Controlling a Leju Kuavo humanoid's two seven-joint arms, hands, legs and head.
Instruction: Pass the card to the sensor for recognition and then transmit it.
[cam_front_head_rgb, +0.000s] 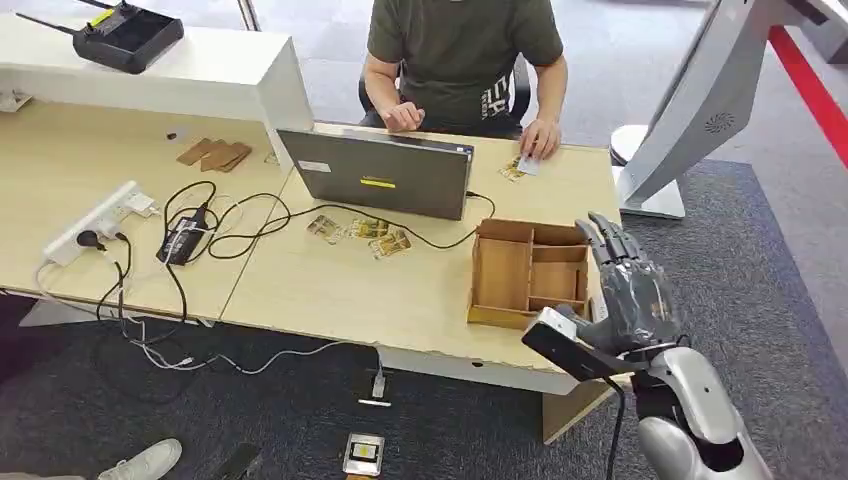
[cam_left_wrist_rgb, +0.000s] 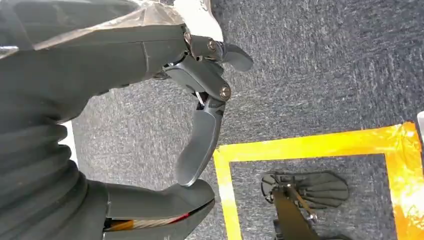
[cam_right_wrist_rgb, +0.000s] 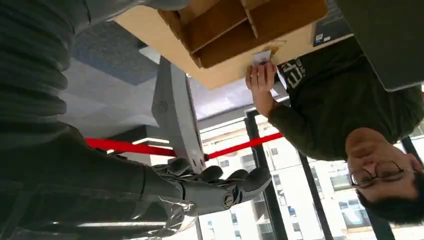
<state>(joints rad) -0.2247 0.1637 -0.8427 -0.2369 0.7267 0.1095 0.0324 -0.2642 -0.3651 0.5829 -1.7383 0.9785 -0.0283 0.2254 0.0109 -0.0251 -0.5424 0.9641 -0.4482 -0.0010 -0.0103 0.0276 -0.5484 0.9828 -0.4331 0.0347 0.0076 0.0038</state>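
Right hand up by the tray!
Right hand (cam_front_head_rgb: 628, 290) empty, fingers straight and apart, at the wooden tray's (cam_front_head_rgb: 500, 272) three o'clock; left hand (cam_left_wrist_rgb: 200, 100) loosely curled, holding nothing.

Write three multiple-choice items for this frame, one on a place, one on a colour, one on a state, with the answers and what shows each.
1. Where does the wooden organizer box stand?
A. near the desk's front edge, just left of the right hand
B. on the white shelf
C. on the carpet

2. What colour is the tape on the carpet below the left hand?
A. blue
B. yellow-orange
C. white

3. What is the right hand doing?
A. pinching a card
B. gripping the laptop
C. holding nothing, fingers extended

Answers:
1 A, the box sits on the desk just left of the raised hand.
2 B, the left wrist view shows a yellow-orange outline.
3 C, both the head and right wrist views show its fingers free of any object.
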